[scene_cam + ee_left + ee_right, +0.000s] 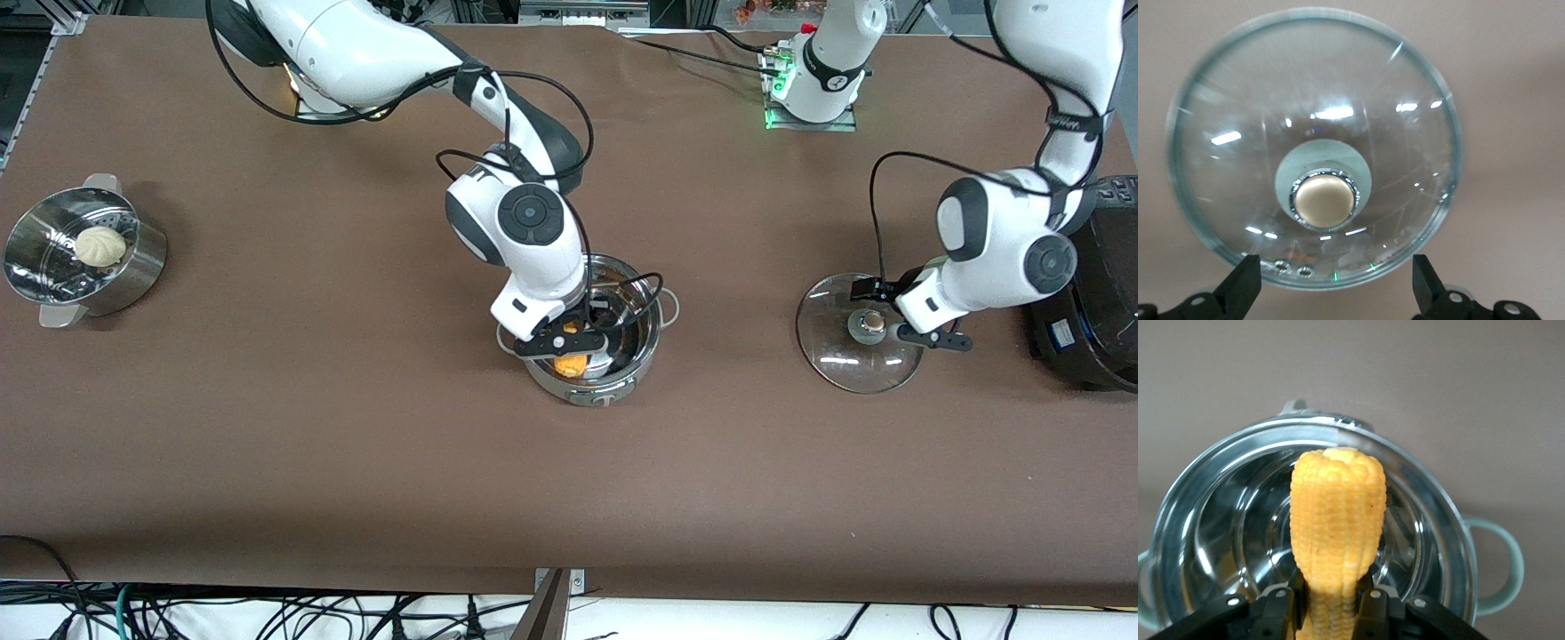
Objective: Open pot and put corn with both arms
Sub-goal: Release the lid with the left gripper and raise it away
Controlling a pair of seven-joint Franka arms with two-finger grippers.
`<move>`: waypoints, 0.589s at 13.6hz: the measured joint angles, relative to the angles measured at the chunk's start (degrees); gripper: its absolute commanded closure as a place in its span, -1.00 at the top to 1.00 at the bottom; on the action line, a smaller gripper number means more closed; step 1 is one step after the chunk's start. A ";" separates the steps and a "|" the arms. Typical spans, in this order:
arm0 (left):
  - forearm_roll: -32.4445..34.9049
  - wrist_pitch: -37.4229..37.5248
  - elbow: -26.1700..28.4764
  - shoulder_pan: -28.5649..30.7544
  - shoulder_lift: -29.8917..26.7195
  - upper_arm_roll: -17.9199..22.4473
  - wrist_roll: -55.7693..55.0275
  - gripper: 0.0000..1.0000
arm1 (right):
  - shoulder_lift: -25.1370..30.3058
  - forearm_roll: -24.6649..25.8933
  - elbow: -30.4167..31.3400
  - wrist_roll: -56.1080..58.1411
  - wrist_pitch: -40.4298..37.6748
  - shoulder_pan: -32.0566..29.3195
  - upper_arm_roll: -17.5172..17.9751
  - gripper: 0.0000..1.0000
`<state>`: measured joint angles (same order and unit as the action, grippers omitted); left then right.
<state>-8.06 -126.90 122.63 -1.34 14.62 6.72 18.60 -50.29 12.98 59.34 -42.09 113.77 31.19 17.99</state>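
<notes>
The shiny steel pot [640, 342] stands open in the middle of the table, with a handle at each side. My right gripper [569, 342] is shut on the yellow corn [571, 364] and holds it over the pot's inside. In the right wrist view the corn [1337, 527] points across the pot's bowl [1225, 527], gripped at its narrow end. The glass lid [836, 351] lies on the table toward the left arm's end. My left gripper [902, 313] is open just above it, over the knob. In the left wrist view the lid [1238, 133] fills the frame and both fingertips [1245, 283] stand wide apart.
A perforated steel steamer pan [133, 267] with a white bun [100, 245] stands at the right arm's end of the table. A large black cooker [1098, 302] stands at the left arm's end, beside the lid.
</notes>
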 measured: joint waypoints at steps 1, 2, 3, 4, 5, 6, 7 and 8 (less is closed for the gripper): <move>0.00 0.02 0.26 0.00 -2.73 0.02 0.00 1.00 | 0.24 0.00 -0.11 -0.23 -0.56 0.36 0.01 -1.00; 0.00 0.04 0.44 0.02 -5.26 0.04 0.00 1.00 | 0.39 0.00 -0.14 -0.55 -0.72 0.53 0.01 -1.00; 0.00 0.11 0.55 0.04 -7.77 0.06 -0.01 1.00 | 0.40 0.00 -0.17 -0.70 -0.72 0.55 0.01 -1.00; 0.00 0.32 0.61 0.07 -9.88 0.10 -0.12 1.00 | 0.40 0.00 -0.16 -0.73 -0.71 0.53 0.00 -1.00; 0.00 1.00 0.57 0.09 -11.79 0.17 -0.34 1.00 | 0.40 0.00 -0.17 -0.75 -0.71 0.51 -0.01 -1.00; 0.00 2.45 0.37 0.10 -13.45 0.32 -0.71 1.00 | 0.40 0.00 -0.17 -0.76 -0.71 0.51 -0.02 -1.00; 0.11 4.94 -0.43 0.11 -14.89 0.51 -1.37 1.00 | 0.40 0.00 -0.17 -0.77 -0.71 0.50 -0.02 -1.00; 1.08 8.44 -2.23 0.12 -15.97 0.64 -2.31 1.00 | 0.40 0.00 -0.17 -0.78 -0.71 0.50 -0.02 -1.00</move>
<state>-6.99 -118.46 120.40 -1.22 -1.36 7.36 16.29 -49.89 12.98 59.17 -42.87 113.06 31.69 17.96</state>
